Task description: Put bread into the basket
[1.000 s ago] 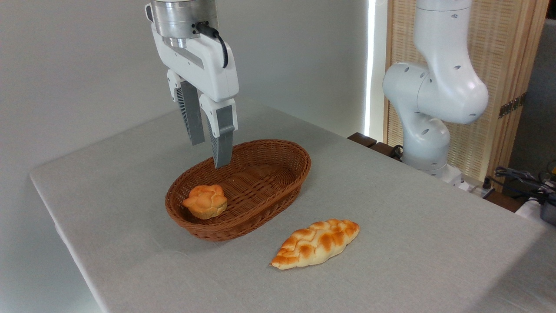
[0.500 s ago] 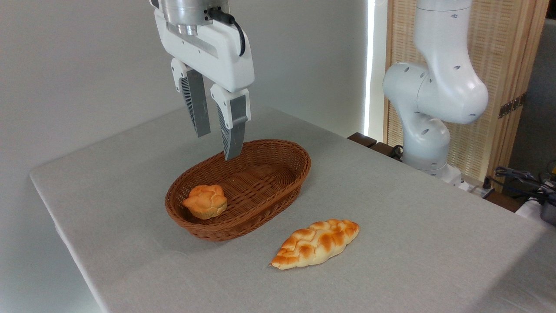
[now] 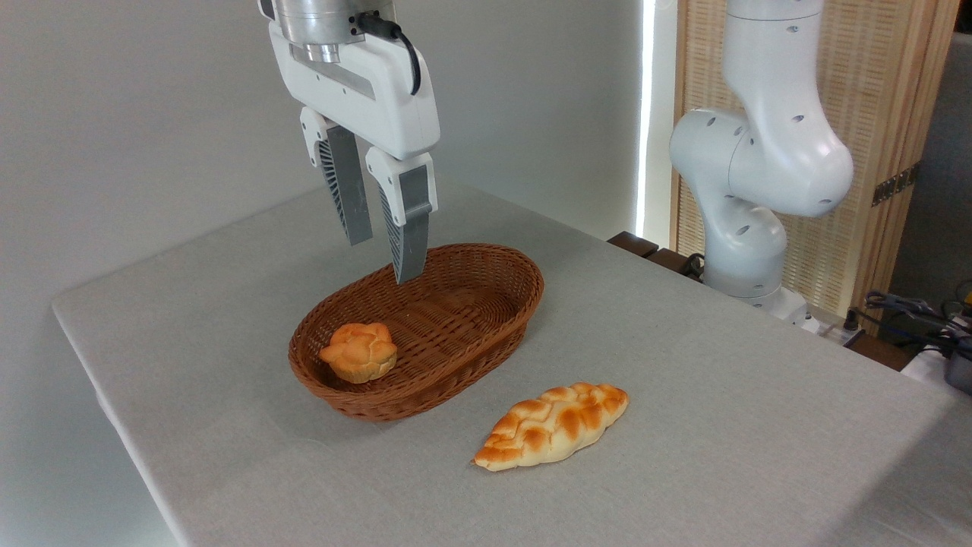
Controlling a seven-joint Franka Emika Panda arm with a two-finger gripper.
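Nearest the front edge of the grey cloth-covered table (image 3: 683, 365) lies a long, pale braided loaf with browned patches (image 3: 553, 425), set at a slant, apart from everything else and wholly in view. Just behind it and to the left sits the oval brown woven wicker basket (image 3: 486, 304), shallow with flared sides. The small round orange-golden bun with a lobed top (image 3: 359, 352) rests inside it at its near-left end, against the wall; the basket's front rim hides the bun's underside. Above the basket's far-left rim hangs the white two-finger gripper with grey ribbed fingers (image 3: 386, 261), its jaws parted and holding nothing, the tips clear of the wicker and well above the bun. Its metal wrist is cut off by the top edge of the picture, so the link to the arm cannot be seen. Beyond the table's far right edge stands the white jointed robot arm base (image 3: 748, 190), also cut off at the top, before a slatted wooden screen (image 3: 873, 114). Dark cables (image 3: 911, 311) at the far right are too cluttered to make out. Since half a second ago the gripper has risen slightly and edged right; bun, loaf and basket have not moved.
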